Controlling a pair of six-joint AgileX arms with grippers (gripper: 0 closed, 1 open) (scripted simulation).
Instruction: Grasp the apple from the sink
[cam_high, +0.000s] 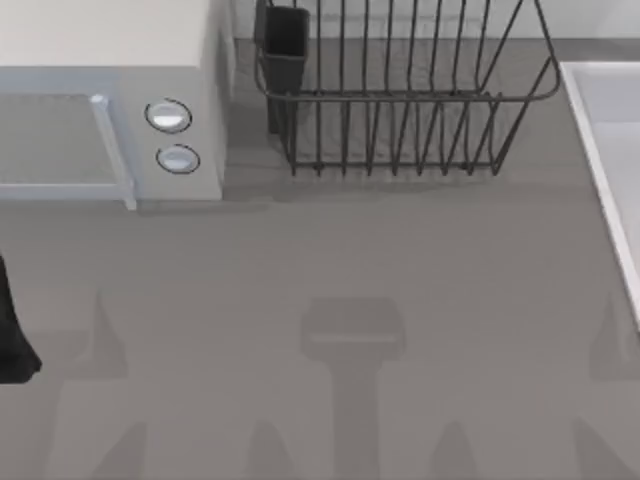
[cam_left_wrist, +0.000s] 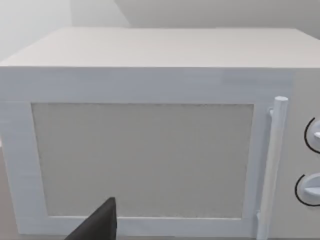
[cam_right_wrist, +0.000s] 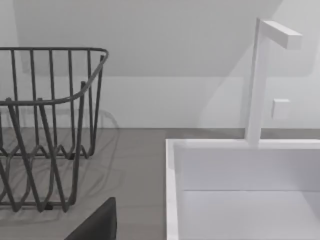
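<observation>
The sink (cam_high: 600, 130) sat at the right edge of the grey table (cam_high: 330, 260) in the top view, a pale rectangular basin with a raised rim, cut off by the frame. From the right wrist view the sink (cam_right_wrist: 172, 190) showed its near corner and inner walls, with a white square-section faucet (cam_right_wrist: 257, 80) rising from its back rim and a small white square (cam_right_wrist: 280, 108) on the wall behind. I could not tell where the apple was; the part of the basin that could be seen held nothing red. Just beside the sink, toward the table's middle and back, stood a dark wire dish rack (cam_high: 400, 100) with a black cup-shaped holder (cam_high: 285, 45) at its left end. Farther left, at the back left of the table, was a white microwave (cam_high: 110, 100) with two round knobs (cam_high: 168, 116) and a vertical bar handle (cam_high: 112, 150); the left wrist view faced its door (cam_left_wrist: 142, 160). A black part of the left arm (cam_high: 12, 330) showed at the table's left edge. A dark finger (cam_right_wrist: 97, 225) of the right gripper showed low in the right wrist view, and a dark finger (cam_left_wrist: 97, 225) of the left gripper in the left wrist view; how far either gripper was open could not be told, and nothing was seen in their hold
</observation>
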